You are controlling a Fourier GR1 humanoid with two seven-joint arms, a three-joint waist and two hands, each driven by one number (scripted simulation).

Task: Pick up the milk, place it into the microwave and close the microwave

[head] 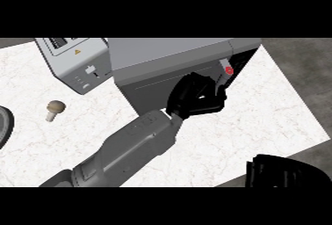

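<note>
You see the counter (259, 127) from above. The microwave (168, 57) sits at about 12 o'clock, at the back of the counter. The toaster (74, 61) stands just beside it at 10 o'clock, touching or almost touching its side. A mushroom (54, 109) lies alone at 9 o'clock, well apart from both. A round plate (4, 127) peeks in at the far 9 o'clock edge. The left hand (194, 99) is at the middle, right against the microwave's front. The right hand (285, 172) sits at 5 o'clock, at the near corner of the counter.

Matt grey microwave (168, 55) on white veined-marble counter (246, 127).
</note>
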